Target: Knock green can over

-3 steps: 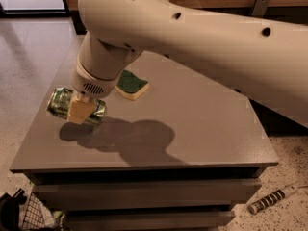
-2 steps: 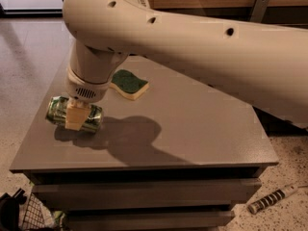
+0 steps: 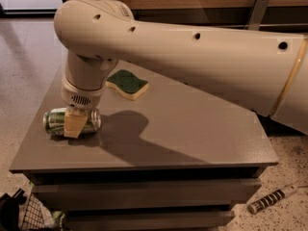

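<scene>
- Here, one green can (image 3: 57,121), one sponge (image 3: 127,83), one table (image 3: 192,129).
- The can lies on its side, long axis left-right.
- One gripper (image 3: 74,123) sits across it; open or closed, cannot tell.

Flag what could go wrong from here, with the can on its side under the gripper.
The green can lies on its side near a corner of the table; a nudge could roll it off. The gripper sits right against it, so pulling away might drag it along. The sponge lies close behind the gripper and could get swept.
</scene>
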Motion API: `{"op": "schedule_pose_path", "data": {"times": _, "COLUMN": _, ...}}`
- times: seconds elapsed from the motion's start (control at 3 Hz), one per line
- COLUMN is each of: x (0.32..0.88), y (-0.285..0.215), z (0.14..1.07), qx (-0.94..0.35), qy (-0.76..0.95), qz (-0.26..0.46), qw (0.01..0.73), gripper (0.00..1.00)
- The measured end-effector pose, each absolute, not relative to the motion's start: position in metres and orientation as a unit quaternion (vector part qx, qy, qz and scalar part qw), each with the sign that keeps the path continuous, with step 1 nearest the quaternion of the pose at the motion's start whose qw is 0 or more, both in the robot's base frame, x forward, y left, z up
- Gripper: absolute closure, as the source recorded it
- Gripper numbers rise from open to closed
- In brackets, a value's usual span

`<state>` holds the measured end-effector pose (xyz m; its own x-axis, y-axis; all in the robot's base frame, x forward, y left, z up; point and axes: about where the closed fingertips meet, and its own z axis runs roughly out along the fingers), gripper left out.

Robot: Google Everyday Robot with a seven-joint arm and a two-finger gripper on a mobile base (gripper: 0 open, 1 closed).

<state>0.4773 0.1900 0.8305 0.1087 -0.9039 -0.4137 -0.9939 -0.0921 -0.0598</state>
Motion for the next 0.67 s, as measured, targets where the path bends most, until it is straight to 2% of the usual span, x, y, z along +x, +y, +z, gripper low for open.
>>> {"op": "schedule_pose_path", "data": {"times": 0.67, "x": 0.4762, "y": 0.1904, "z": 0.8309, "qx": -0.727, "qy": 0.653, "qz": 0.136, "qw": 0.164, "gripper": 0.51}}
